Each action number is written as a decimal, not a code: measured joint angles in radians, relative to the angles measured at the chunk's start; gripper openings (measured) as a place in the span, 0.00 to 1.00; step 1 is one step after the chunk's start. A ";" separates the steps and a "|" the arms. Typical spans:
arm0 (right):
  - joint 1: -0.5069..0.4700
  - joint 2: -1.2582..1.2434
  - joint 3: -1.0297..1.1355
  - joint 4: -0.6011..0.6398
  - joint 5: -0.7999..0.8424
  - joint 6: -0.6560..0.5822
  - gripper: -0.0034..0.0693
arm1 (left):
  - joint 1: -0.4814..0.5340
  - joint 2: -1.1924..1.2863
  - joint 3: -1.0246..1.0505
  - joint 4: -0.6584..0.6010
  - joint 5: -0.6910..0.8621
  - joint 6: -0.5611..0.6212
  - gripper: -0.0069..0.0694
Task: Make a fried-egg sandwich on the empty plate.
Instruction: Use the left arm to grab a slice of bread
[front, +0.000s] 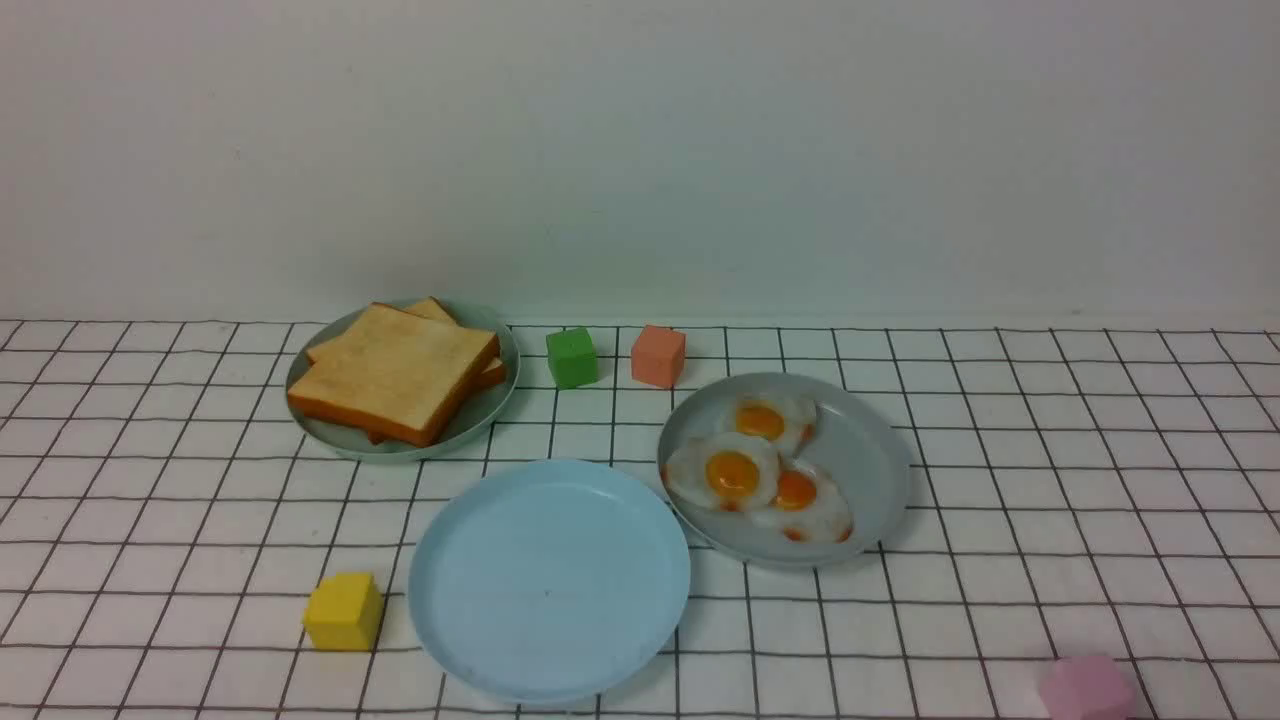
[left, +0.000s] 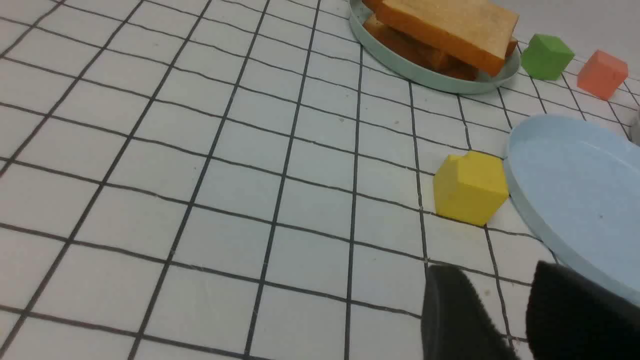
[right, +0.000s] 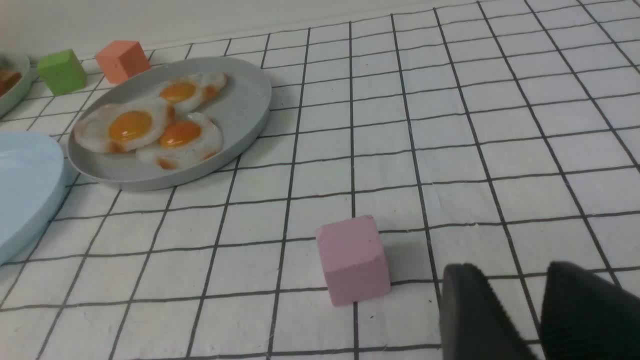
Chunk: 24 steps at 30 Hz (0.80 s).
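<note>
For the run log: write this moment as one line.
stage: nothing placed | sky-blue plate: bare | toast: on green plate | eggs: on grey plate | left gripper: open | right gripper: open

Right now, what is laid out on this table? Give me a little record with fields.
Sky-blue plate: empty, front centre
Toast: two slices stacked on pale green plate, back left
Eggs: three, clustered on grey-blue plate, right
Back blocks: green block, salmon block, side by side
Front blocks: yellow block left of the sky-blue plate; pink block front right
Left pincer: open, empty, near yellow block
Right pincer: open, empty, near pink block
Sandwich: not started
</note>
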 joint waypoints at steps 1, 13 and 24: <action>0.000 0.000 0.000 0.000 0.000 0.000 0.38 | 0.000 0.000 0.000 0.000 0.000 0.000 0.40; 0.000 0.000 0.000 0.000 0.000 0.000 0.38 | 0.000 0.000 0.000 0.000 0.000 0.000 0.40; 0.000 0.000 0.000 0.000 0.000 0.000 0.38 | 0.000 0.000 0.000 -0.065 -0.058 -0.038 0.40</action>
